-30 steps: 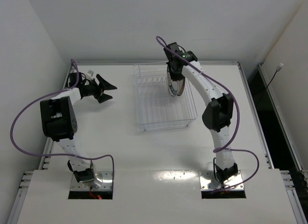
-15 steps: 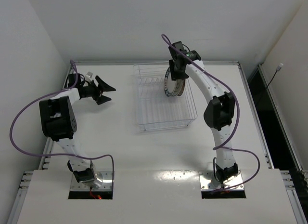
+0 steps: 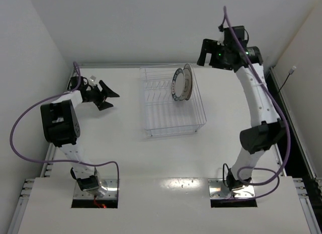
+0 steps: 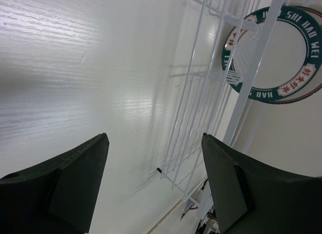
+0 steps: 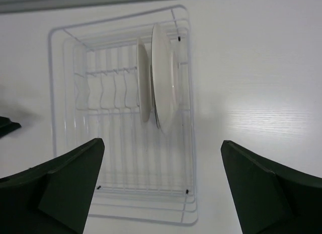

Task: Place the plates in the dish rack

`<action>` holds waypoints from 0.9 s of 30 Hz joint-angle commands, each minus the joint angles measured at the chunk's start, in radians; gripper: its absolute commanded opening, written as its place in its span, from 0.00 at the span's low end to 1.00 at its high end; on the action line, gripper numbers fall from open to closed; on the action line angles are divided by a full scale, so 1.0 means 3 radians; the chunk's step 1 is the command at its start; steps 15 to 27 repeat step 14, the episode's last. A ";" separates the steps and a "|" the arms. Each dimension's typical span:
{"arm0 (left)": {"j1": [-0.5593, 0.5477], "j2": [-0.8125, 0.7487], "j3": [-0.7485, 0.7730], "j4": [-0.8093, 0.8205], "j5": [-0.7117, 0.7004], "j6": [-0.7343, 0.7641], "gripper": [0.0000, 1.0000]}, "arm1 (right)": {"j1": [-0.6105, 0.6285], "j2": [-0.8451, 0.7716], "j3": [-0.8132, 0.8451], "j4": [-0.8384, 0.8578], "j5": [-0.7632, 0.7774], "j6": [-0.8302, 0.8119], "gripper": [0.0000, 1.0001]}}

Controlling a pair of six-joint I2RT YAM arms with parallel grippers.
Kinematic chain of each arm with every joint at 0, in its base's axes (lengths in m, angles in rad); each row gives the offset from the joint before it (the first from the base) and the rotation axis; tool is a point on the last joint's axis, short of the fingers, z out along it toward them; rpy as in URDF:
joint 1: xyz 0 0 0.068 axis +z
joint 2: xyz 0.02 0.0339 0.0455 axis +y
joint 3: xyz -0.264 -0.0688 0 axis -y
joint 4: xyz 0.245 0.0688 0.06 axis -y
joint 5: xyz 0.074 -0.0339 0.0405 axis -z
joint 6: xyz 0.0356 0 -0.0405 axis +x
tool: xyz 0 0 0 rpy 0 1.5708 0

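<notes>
Right, dish rack [image 3: 168, 115] mid-table, a bit right of centre: thin white wire, see-through, rectangular, short row of upright tines at the far end. Plates [image 5: 163, 78] on edge inside, in the far-right part of the rack, side by side and close together, faces toward the left. Top view: leftmost one, the banded plate [image 3: 175, 84], white centre with a dark blue-green rim band; just behind it a second plate [image 3: 187, 79], pale face, thin darker rim line, pattern too small to read. Left wrist view: band dark green with white and red lettering round it, seen through the rack wires. Right wrist view: plates edge-on, plain pale backs, two clear rims plus a dark sliver between, so count beyond two not certain. Right gripper [image 5: 161, 146] high above the far-right of the table, well clear of the rack, looking down on it, jaws spread wide, nothing between them. Left gripper [image 4: 155, 141] low over the bare table [image 3: 126, 158] left of the rack, pointed toward it, apart from the wire, jaws parted, nothing held
</notes>
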 commanded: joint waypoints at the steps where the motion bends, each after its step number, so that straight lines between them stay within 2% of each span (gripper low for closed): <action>1: 0.0042 -0.0057 0.0094 -0.0128 -0.0136 0.0162 0.72 | -0.0138 -0.0230 -0.0379 -0.0002 -0.0399 0.0156 1.00; 6: 0.0042 0.0046 0.0171 -0.0158 -0.0100 0.0162 0.72 | -0.0389 -0.0762 -0.1462 0.0293 -0.0491 0.0248 1.00; 11: 0.0042 0.0076 0.0238 -0.0189 -0.0131 0.0162 0.72 | -0.0497 -0.1120 -0.2149 0.0376 -0.0491 0.0350 1.00; 27: 0.0042 0.0076 0.0197 -0.0189 -0.0131 0.0162 0.72 | -0.0497 -0.1157 -0.2232 0.0412 -0.0461 0.0381 1.00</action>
